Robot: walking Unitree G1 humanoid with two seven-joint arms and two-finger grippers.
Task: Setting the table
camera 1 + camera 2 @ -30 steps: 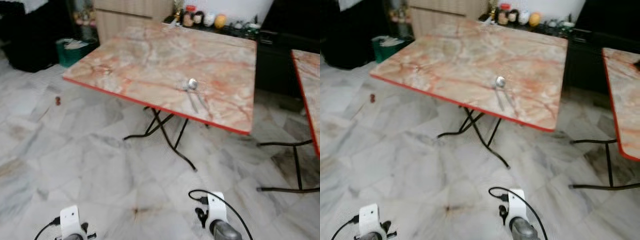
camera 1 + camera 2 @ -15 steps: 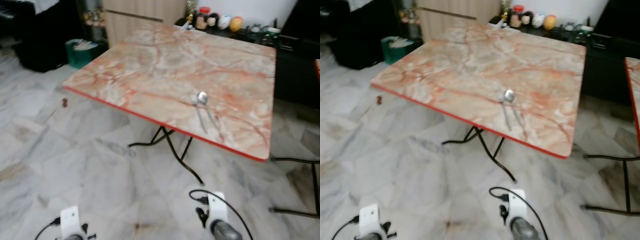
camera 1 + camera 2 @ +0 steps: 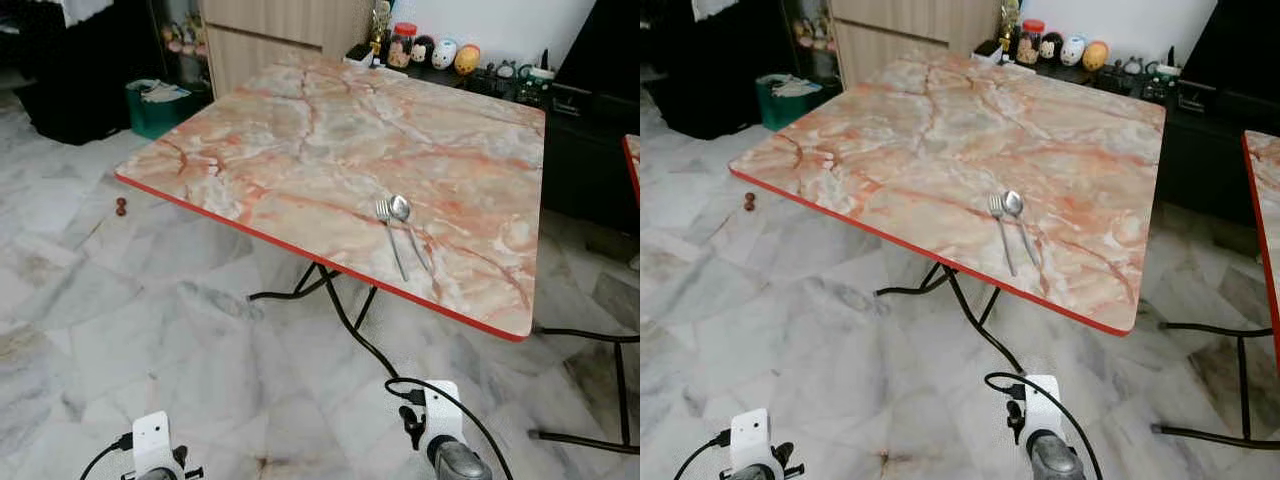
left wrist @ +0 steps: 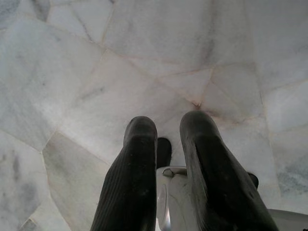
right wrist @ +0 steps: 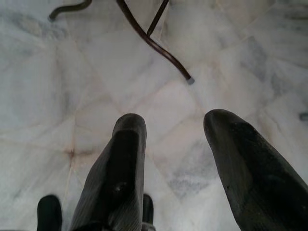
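A fork [image 3: 388, 222] and a spoon [image 3: 405, 215] lie side by side on a pink marble folding table [image 3: 300, 130], close to its near right edge. Both arms hang low over the marble floor, well short of the table. My left gripper [image 4: 168, 132] points at the floor, its fingers [image 4: 139, 144] a narrow gap apart with nothing between them. My right gripper [image 5: 175, 130] is open wider and holds nothing, with a black table foot [image 5: 190, 81] on the floor ahead of it.
Black crossed legs [image 3: 345, 310] stand under the table. A second marble table [image 3: 1265, 200] is at the right edge. Behind are a dark shelf with jars and figurines [image 3: 440, 50], a wooden cabinet [image 3: 270, 30] and a green bin [image 3: 160, 100]. A small red object [image 3: 121, 206] lies on the floor.
The view has shifted and sharpened as I walk, so the table sits slightly nearer. Fork and spoon keep their place on it. Both arms still hang idle.
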